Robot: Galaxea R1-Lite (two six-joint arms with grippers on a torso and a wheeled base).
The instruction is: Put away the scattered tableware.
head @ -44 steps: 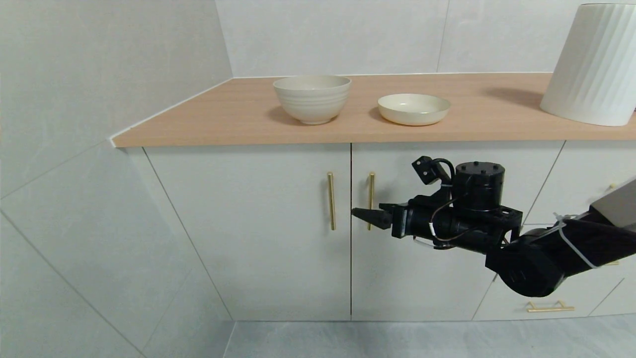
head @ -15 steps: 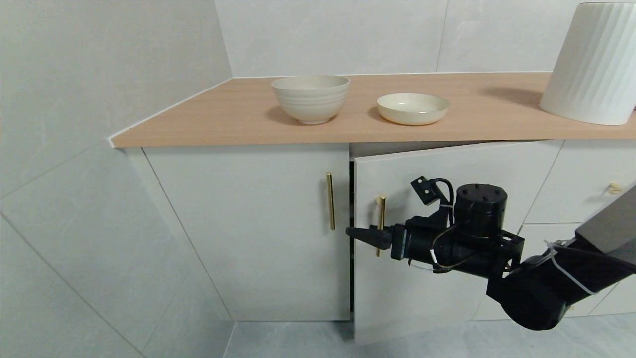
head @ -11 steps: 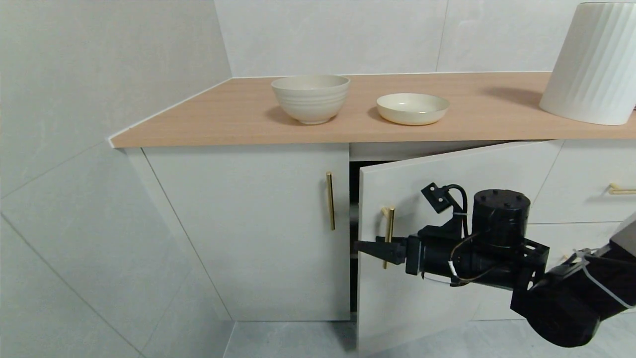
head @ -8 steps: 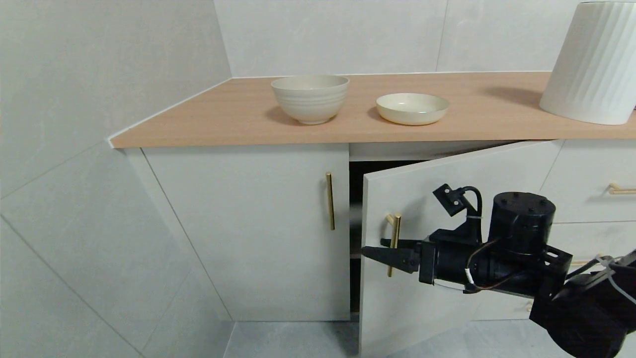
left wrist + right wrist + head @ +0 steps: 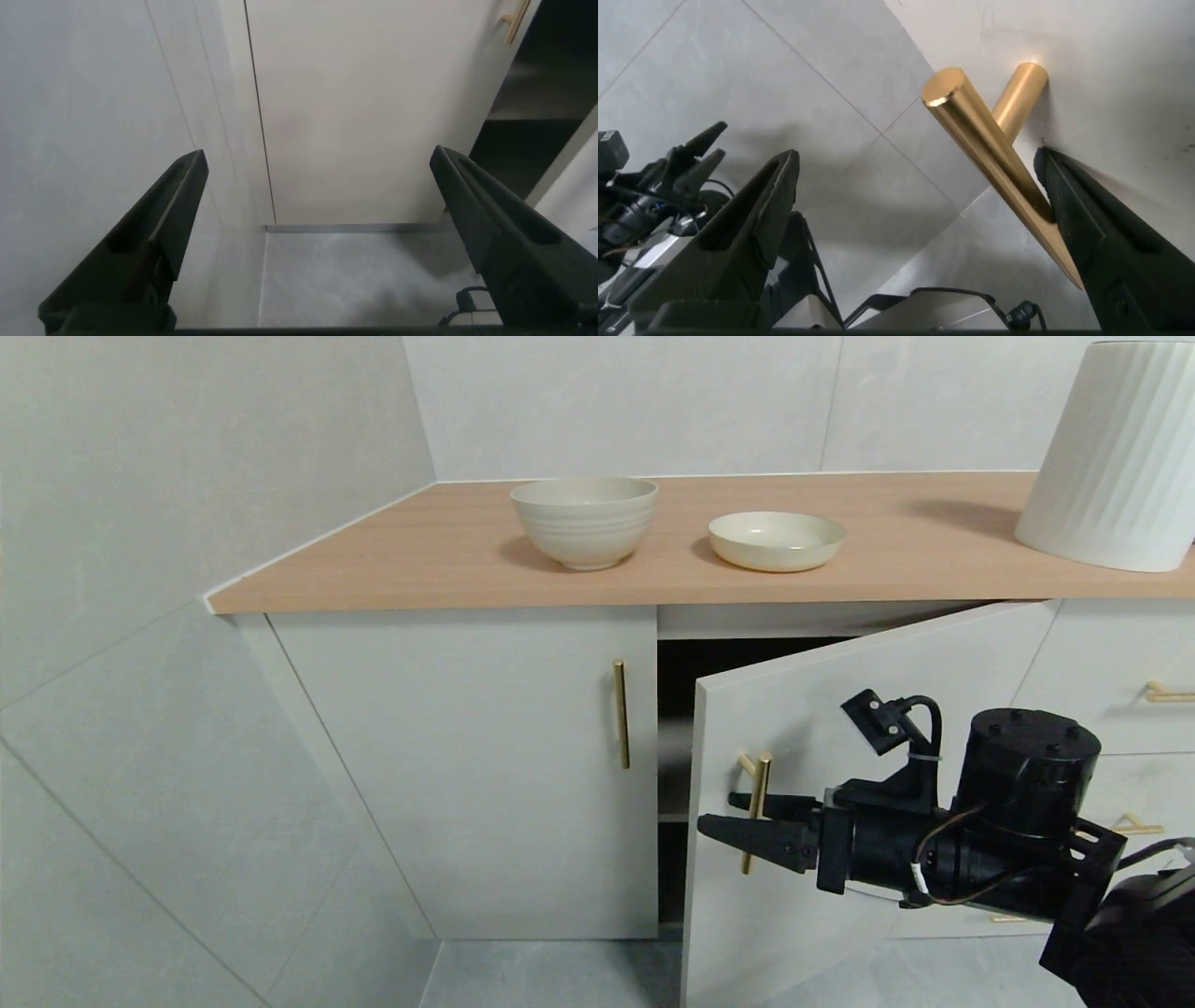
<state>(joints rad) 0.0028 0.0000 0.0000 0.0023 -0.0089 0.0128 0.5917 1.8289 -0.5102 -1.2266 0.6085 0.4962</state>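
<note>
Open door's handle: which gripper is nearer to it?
Right. The right gripper, open, straddles the handle; the left gripper faces the closed door, away from it.

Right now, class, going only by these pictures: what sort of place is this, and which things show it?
Most likely a kitchen: a wooden countertop runs over pale cabinet doors with brass handles, the walls are tiled, and a bowl and a shallow dish sit on it.

Sitting on the countertop (image 5: 420,565), left to right: bowl (image 5: 584,521), dish (image 5: 777,539), container (image 5: 1116,457); hanging below, an open door (image 5: 840,709) right of a shut door (image 5: 467,756), its handle (image 5: 754,807) lying between the jaws of the right gripper (image 5: 717,812).
</note>
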